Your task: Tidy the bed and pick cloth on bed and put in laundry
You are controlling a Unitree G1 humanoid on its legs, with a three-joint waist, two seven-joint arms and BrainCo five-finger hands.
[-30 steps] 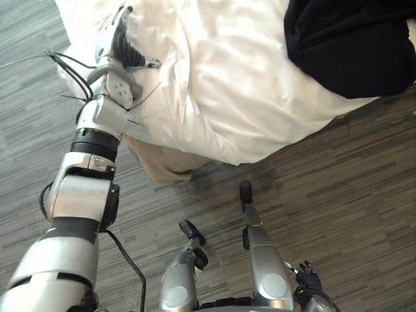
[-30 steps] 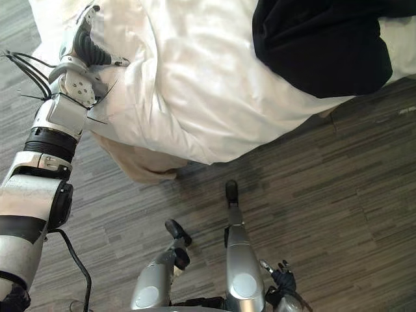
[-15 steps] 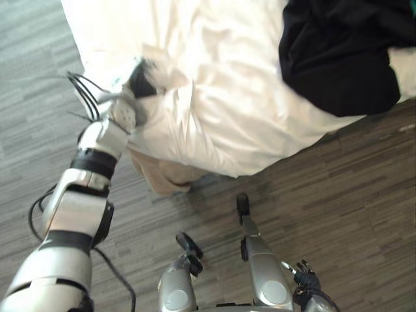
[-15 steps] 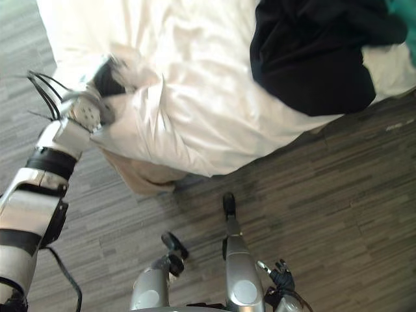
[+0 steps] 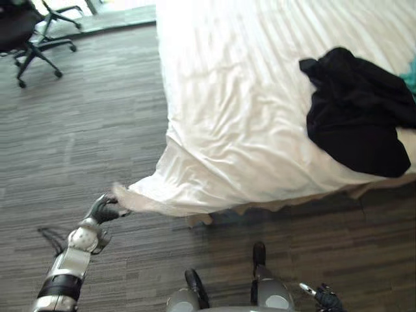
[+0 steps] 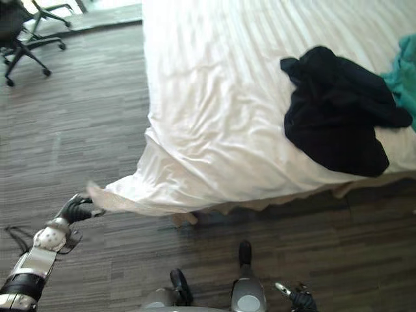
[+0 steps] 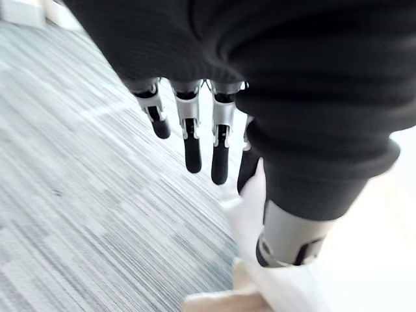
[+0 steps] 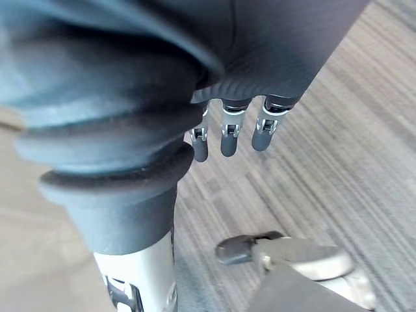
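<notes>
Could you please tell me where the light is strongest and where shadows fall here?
Left eye view: the sheet is brightest at its far end, and a shadow lies on the floor under its near edge. Left wrist view: the sheet corner pinched by the left hand glares white.

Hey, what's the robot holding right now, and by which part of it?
The left hand pinches the white sheet by its near corner, which stretches out over the floor. The right hand hangs open and holds nothing.
</notes>
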